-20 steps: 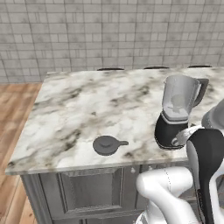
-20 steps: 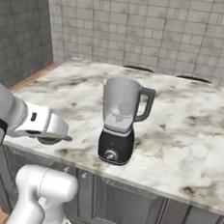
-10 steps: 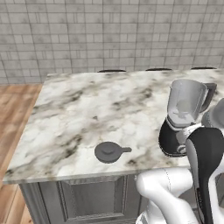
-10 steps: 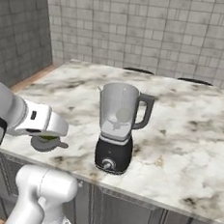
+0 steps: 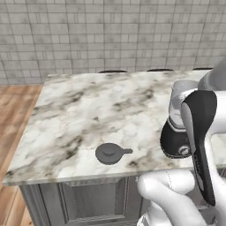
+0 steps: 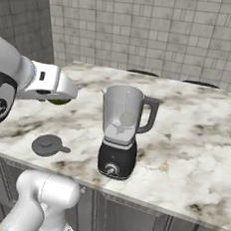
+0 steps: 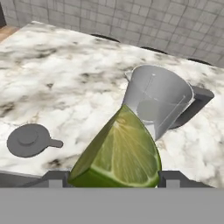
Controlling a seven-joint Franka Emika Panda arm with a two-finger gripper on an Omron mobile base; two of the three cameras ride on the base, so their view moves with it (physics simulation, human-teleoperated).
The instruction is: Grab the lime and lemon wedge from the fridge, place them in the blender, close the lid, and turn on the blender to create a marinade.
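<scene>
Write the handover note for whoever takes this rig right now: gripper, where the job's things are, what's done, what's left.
Gripper: shut on the lemon wedge, held between the fingers above the counter, short of the blender.
Blender: upright on the counter near its front edge, jar open on top; whether anything lies inside it I cannot tell.
Lid: flat on the counter, left of the blender, apart from it.
Done: wedge picked up and brought to the counter.
Left: drop the wedge into the jar, check the lime is in, fit the lid, turn the knob.
</scene>
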